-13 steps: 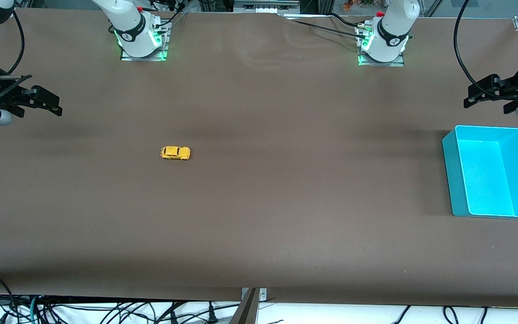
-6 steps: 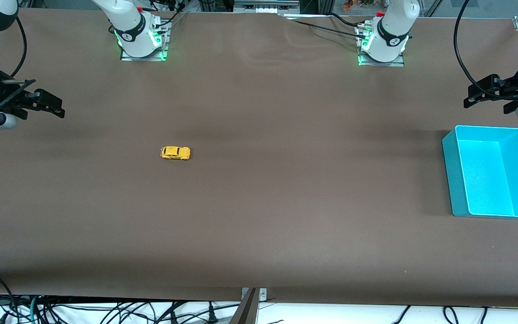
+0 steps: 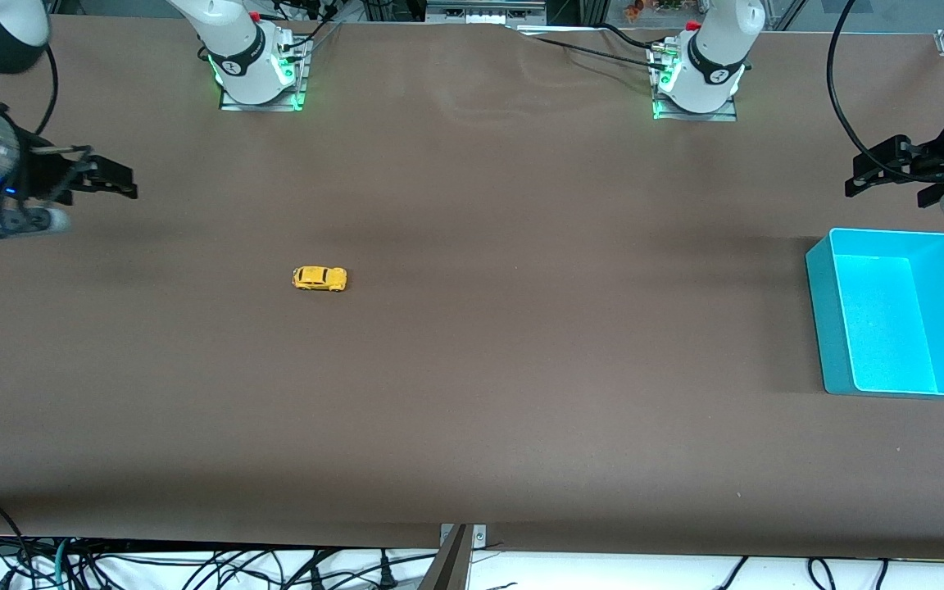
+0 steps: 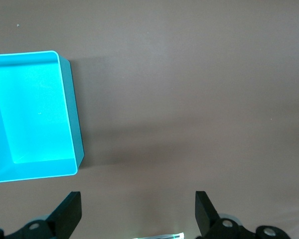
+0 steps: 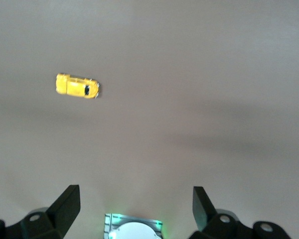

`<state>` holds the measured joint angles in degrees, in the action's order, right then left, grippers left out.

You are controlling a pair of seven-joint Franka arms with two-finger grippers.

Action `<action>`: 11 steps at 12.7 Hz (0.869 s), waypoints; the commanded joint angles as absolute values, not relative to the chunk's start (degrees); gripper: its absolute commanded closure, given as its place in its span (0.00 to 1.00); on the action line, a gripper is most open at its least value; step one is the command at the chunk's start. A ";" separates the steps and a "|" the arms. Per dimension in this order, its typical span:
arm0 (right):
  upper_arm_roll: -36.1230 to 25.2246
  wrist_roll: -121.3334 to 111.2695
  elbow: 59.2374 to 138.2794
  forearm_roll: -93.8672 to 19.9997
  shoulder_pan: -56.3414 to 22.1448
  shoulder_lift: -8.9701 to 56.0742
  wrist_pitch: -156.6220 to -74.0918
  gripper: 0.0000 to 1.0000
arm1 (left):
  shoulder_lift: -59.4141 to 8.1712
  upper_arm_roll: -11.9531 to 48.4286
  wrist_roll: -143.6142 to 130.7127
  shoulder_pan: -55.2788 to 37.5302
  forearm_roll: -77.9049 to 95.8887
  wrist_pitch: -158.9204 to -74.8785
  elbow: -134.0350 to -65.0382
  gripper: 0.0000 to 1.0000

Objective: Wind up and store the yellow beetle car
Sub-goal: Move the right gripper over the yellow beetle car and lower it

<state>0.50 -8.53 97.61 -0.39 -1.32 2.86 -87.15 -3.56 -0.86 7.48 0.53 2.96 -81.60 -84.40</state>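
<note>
From my console, nearest the front camera lies only bare brown table (image 3: pixel 472 426). Next comes the open cyan plastic bin (image 3: pixel 896 311), rectangular and empty, at the left arm's end of the table. A little farther from the camera, toward the right arm's end, sits the tiny bright-yellow beetle-shaped toy car (image 3: pixel 319 279) on its wheels, well apart from the bin and from both grippers.

The right gripper (image 3: pixel 115 185) hangs over the table at the right arm's end, fingers spread wide and holding nothing; its wrist view shows the car (image 5: pixel 77 85) ahead of it. The left gripper (image 3: pixel 878 172) waits above the table just by the bin, fingers likewise wide apart and empty.

The step in hand, as I judge it, is the right arm's approach to the car. To do it well I would bring the fingers over the car, turn the wrist so they close across the narrow body and not along its length, come down low enough to catch the sides without scraping the table, and squeeze gently. I would guess it winds by pull-back, so I would keep the wheels pressed down while dragging it, though I cannot make out any mechanism from here.

Count: one car, one bin, two grippers.
</note>
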 commanded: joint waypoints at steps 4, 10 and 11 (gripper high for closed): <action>5.43 -20.38 103.42 -0.18 -5.45 4.14 -93.75 0.01 | -3.87 -0.97 8.61 0.88 3.78 -81.48 -83.32 0.00; 11.60 -46.00 121.18 0.09 -5.45 3.77 -120.37 0.00 | -3.95 -0.97 8.61 0.88 3.78 -81.47 -83.41 0.00; 11.60 -50.75 123.03 0.09 -5.45 5.17 -124.15 0.00 | -3.96 -0.97 8.61 0.97 3.78 -81.47 -83.41 0.00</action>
<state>11.32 -42.06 118.46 -0.26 -6.16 4.96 -117.97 -3.56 -0.86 7.48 0.61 2.97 -81.60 -84.40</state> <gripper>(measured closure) 0.000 0.000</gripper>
